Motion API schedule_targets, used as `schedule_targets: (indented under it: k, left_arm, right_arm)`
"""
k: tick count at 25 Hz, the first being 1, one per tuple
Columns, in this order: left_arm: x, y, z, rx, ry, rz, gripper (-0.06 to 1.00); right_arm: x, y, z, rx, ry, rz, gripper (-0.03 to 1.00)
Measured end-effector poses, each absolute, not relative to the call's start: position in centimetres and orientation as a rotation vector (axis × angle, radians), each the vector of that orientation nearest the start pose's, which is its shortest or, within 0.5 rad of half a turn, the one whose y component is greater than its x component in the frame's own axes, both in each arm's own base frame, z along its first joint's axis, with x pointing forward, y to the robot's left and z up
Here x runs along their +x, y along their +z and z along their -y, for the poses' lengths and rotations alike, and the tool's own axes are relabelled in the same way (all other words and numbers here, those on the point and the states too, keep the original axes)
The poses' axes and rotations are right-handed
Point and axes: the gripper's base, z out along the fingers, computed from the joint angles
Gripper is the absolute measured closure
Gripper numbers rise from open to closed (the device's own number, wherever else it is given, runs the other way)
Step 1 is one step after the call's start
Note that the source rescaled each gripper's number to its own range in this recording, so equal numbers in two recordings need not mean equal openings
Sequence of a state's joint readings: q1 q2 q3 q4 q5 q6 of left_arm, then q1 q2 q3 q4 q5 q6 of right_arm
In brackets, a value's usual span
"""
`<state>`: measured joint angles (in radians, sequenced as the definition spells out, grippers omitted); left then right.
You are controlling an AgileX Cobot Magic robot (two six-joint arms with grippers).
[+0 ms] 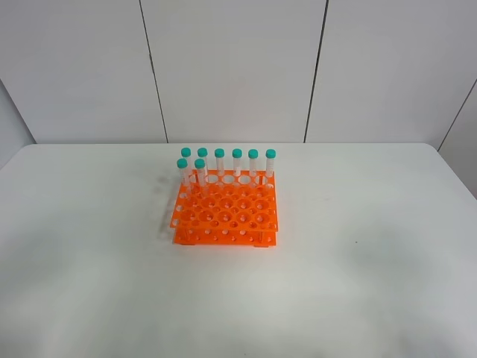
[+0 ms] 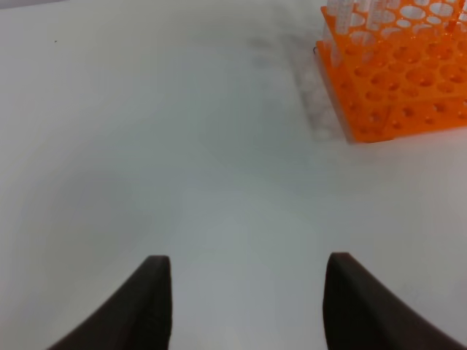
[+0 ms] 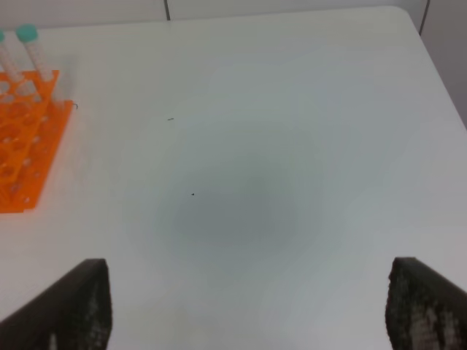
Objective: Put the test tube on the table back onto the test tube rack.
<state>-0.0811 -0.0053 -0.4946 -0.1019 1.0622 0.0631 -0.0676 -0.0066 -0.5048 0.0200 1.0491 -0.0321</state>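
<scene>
- exterior high: eight teal-capped tubes point(image 1: 219, 165) are standing in the test tube rack point(image 1: 223, 218); no test tube is lying on the counter point(image 1: 358, 283).
- left wrist: left gripper point(image 2: 246, 257) jaws are hanging spread, empty.
- right wrist: right gripper point(image 3: 249, 262) jaws are gaping empty; groping rackward is likely risking toppled tubes.

text: none legible | labels: none | numbers: none

Bright orange test tube rack point(image 1: 226, 216), teal-capped clear tubes point(image 1: 237, 162), plain white table point(image 1: 373, 261), seemingly black hands point(image 2: 244, 306).

white table point(image 1: 373, 246), orange test tube rack point(image 1: 223, 220) centred
</scene>
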Motion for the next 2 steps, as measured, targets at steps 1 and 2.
schedule_targets:
  k: [1,2]
  left_arm:
    - [-0.6,27.6,0.76,0.153,-0.133,-2.038,0.59]
    - [-0.6,27.6,0.76,0.153,-0.133,-2.038,0.59]
  right_arm:
    - [-0.59,27.95,-0.2,0.035,-0.039,-2.021,0.16]
    - [-0.59,27.95,-0.2,0.035,-0.039,-2.021,0.16]
